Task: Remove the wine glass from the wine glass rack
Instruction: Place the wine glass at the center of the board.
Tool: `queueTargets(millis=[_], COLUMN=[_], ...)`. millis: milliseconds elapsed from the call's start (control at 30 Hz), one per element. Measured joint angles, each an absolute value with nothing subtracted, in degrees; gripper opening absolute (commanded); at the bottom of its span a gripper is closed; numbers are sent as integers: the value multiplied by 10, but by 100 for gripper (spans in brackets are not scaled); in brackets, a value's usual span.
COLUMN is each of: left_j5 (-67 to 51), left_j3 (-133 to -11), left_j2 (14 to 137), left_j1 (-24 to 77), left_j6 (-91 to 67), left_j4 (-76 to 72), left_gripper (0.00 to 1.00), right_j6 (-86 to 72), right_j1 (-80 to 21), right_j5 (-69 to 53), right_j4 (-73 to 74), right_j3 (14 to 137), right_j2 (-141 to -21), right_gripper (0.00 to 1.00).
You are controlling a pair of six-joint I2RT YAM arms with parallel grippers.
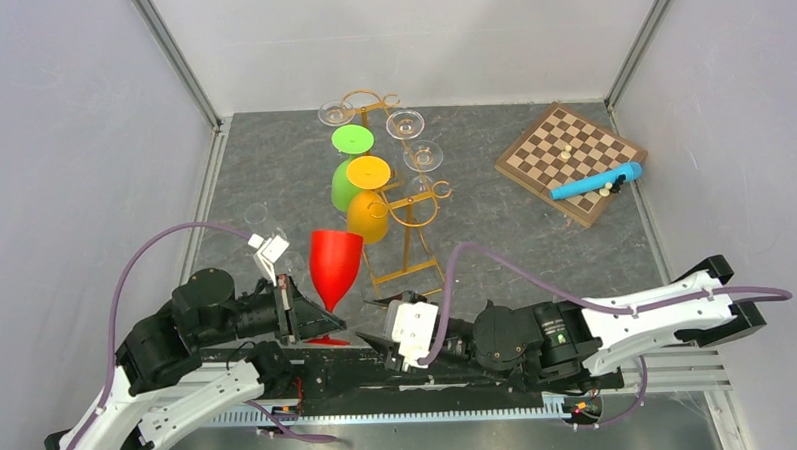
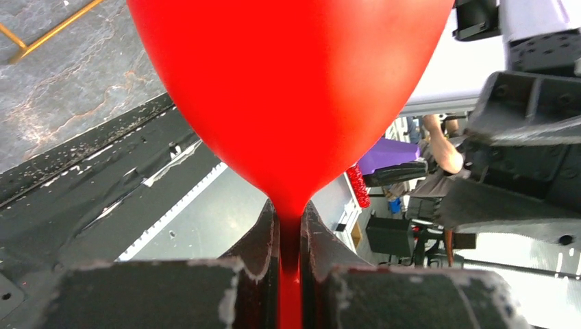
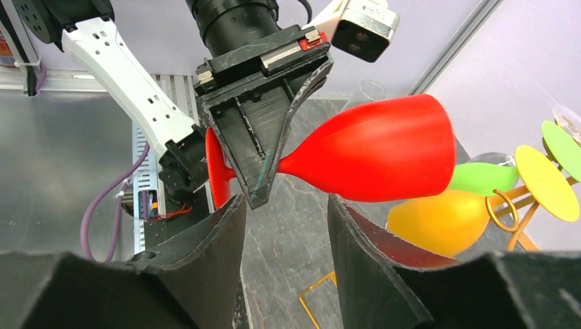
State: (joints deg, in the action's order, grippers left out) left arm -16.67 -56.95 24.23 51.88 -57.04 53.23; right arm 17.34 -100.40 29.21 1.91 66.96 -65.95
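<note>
freed and upright: now set it down gently

the left gripper [image 1: 317, 310] is clenched on the stem of the red wine glass [image 1: 335, 259]. the glass stands upright, left of the wine glass rack [image 1: 407, 235] and nearer the arms, clear of its hooks. i cannot tell whether its foot rests on anything. keep the stem vertical, lower until the foot sits flat, then release. the right gripper [image 3: 284, 267], just in front of the rack's base, hangs parted and holds nothing.

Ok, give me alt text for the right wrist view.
The left gripper clamps the stem of a red wine glass. The open right gripper fills the foreground; a yellow glass and a green glass hang on the wine glass rack at right.
</note>
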Motion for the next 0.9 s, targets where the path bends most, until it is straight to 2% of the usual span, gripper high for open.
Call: queueTargets(millis=[267, 467, 900], left_j5=[-182, -213, -258], left_j3=[-576, -578, -606], left_j2=[242, 243, 243], left_j1=[519, 519, 519], left_j6=[-506, -454, -340], left_j4=[573, 594, 610], left_gripper=[2, 2, 2], right_j6=[110, 63, 12], right_j1=[-998, -955, -809], right_j5=[288, 232, -4], right_j4=[145, 214, 259], right_j3=[768, 850, 863], right_j2=[-660, -667, -670], right_gripper=[54, 57, 57])
